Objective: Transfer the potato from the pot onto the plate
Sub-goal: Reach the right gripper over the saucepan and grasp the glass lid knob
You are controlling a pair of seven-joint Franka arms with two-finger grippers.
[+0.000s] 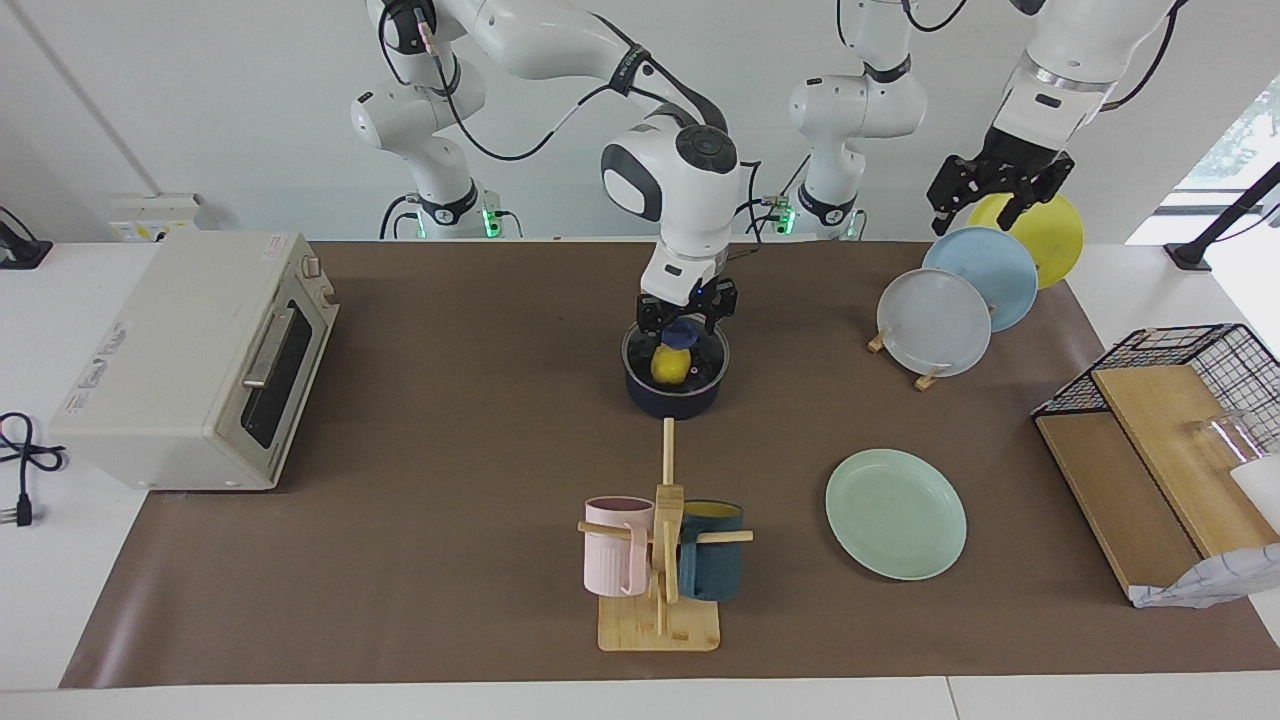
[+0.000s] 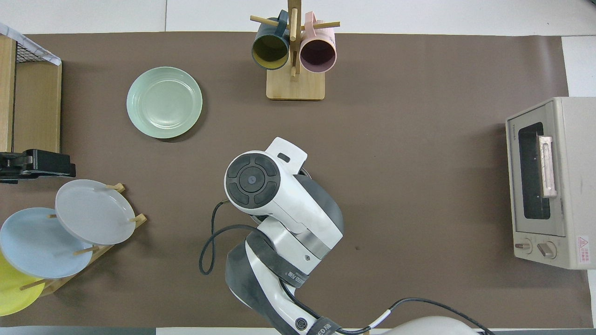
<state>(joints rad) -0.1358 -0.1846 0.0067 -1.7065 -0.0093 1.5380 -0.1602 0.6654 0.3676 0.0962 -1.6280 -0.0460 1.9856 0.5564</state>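
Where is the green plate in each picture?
Facing view: the plate lies low in the picture, beside the mug rack, toward the left arm's end.
Overhead view: the plate lies high in the picture, beside the same mug rack.

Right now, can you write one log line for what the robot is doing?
step: lid removal | right hand: on lid knob | potato: in pot | plate: bare | left hand: open over plate rack
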